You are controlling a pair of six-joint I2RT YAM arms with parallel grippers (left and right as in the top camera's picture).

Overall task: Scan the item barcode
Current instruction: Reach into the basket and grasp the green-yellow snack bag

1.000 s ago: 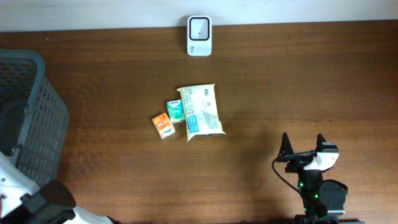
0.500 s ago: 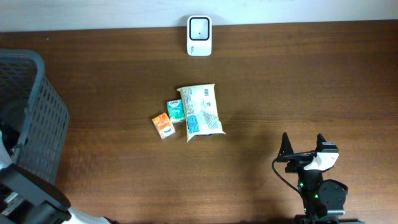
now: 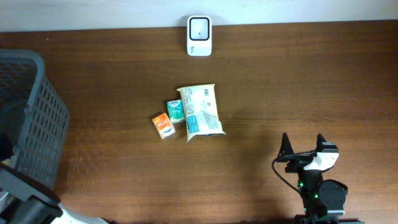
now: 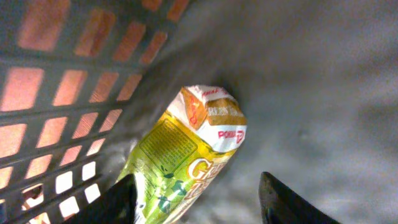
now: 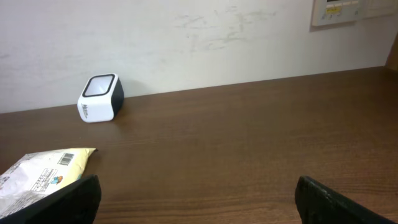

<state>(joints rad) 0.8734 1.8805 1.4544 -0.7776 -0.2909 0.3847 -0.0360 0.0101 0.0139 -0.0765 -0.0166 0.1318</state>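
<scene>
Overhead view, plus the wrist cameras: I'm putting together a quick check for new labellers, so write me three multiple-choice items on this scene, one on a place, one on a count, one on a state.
1. Where does the white scanner stand?
A. At the table's far edge, by the wall
B. At the table's near edge
C. In the middle of the table

2. How many items lie together mid-table?
A. One
B. Three
C. Five

3. How is the right gripper?
A. Shut on the scanner
B. Shut with nothing in it
C. Open, holding nothing

Answers:
1 A, it sits right where wood meets wall.
2 B, a yellow-white packet, a green box and an orange box.
3 C, its fingers stand wide apart over bare wood.
</scene>
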